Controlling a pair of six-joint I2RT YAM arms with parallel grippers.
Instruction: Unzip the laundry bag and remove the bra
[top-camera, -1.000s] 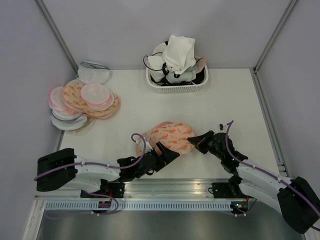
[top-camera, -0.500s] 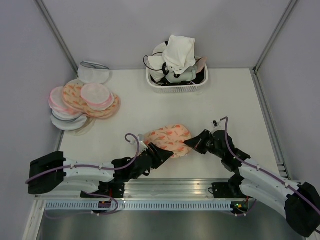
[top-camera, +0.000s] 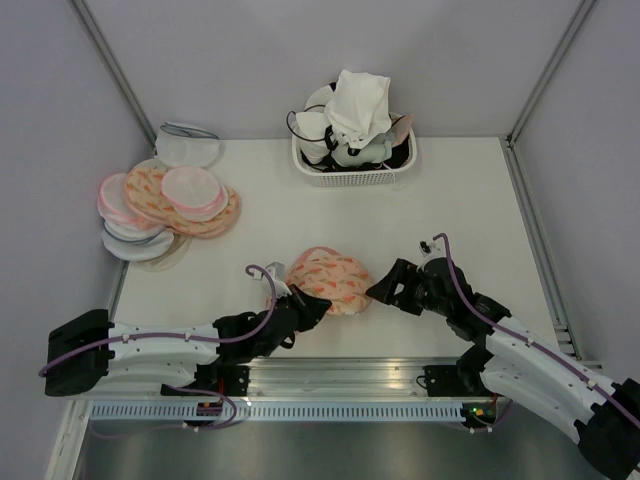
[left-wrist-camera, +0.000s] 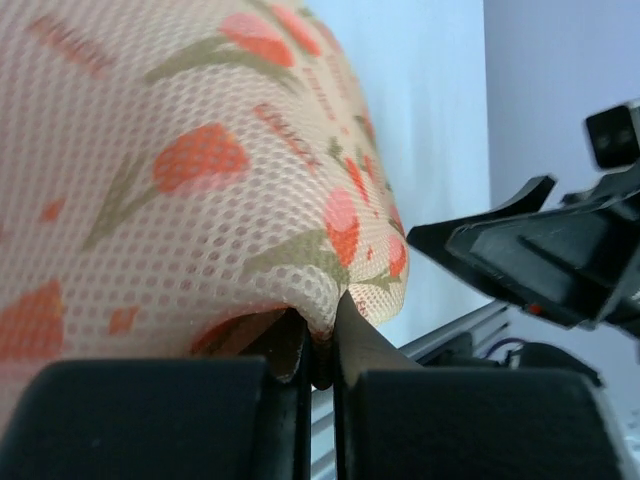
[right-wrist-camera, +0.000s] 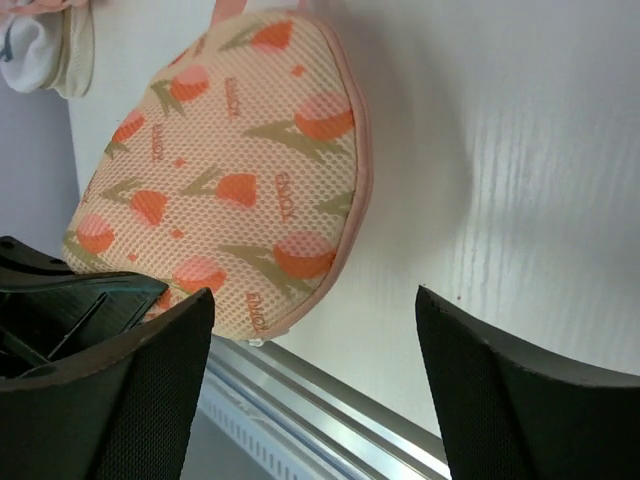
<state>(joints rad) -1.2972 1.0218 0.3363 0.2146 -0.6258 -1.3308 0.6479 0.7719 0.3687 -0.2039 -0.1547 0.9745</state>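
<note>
Only the left wrist view shows the grip itself: the left gripper (left-wrist-camera: 320, 352) has its two fingers pressed together on a fold of the laundry bag (top-camera: 328, 280) at its lower hem, the printed mesh bulging up and over them. From overhead that contact is hidden under the fingers, but the layout is plain. The bag lies on the table (top-camera: 470, 200) toward its 6 o'clock edge, the left gripper meets it at the bag's 7 o'clock, and the right gripper (top-camera: 385, 290) sits just beside its 4 o'clock side. The right wrist view adds that this claw stands wide open with nothing between its fingers; the bag's pink-edged curve lies beyond them, toward 11 o'clock. The mesh hides what is inside. The metal rail (top-camera: 340, 375) runs close along the bag's 6 o'clock side, so there is little room there. Bare tabletop stretches toward 12 o'clock up to the white basket (top-camera: 352, 176) of garments, and the stack of pouches (top-camera: 165, 205) lies well apart at 10 o'clock.
</note>
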